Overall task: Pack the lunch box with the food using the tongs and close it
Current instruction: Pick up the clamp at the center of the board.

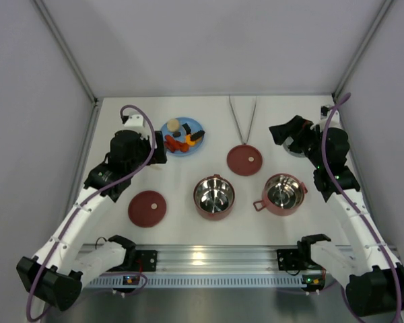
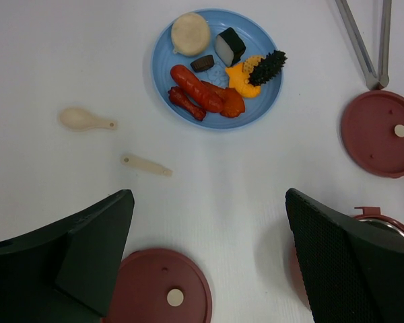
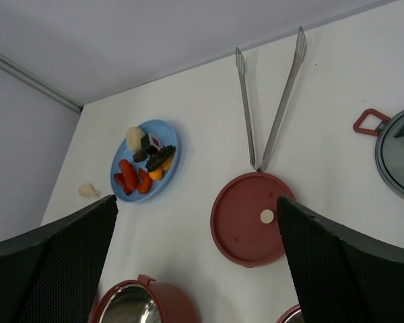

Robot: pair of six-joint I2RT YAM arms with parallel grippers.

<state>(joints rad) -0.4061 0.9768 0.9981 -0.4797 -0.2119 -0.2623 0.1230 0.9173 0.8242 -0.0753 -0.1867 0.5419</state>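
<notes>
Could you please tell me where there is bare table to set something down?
Bare: between the blue plate and the tongs; also the near strip before the left bowl and right bowl. Crowded: where the tongs' hinge nears the central maroon lid.

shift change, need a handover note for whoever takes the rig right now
Pincers: left pincer open, empty, above the table near the blue plate; right pincer open, empty, at the right rear.
Things: food all on the blue plate; tongs lying at the back, untouched; two bowls side by side, empty; two maroon lids flat on the table; grey top lid at far right.
Done: nothing packed.
Left: take tongs, move food into bowls, stack, lid, close.
</notes>
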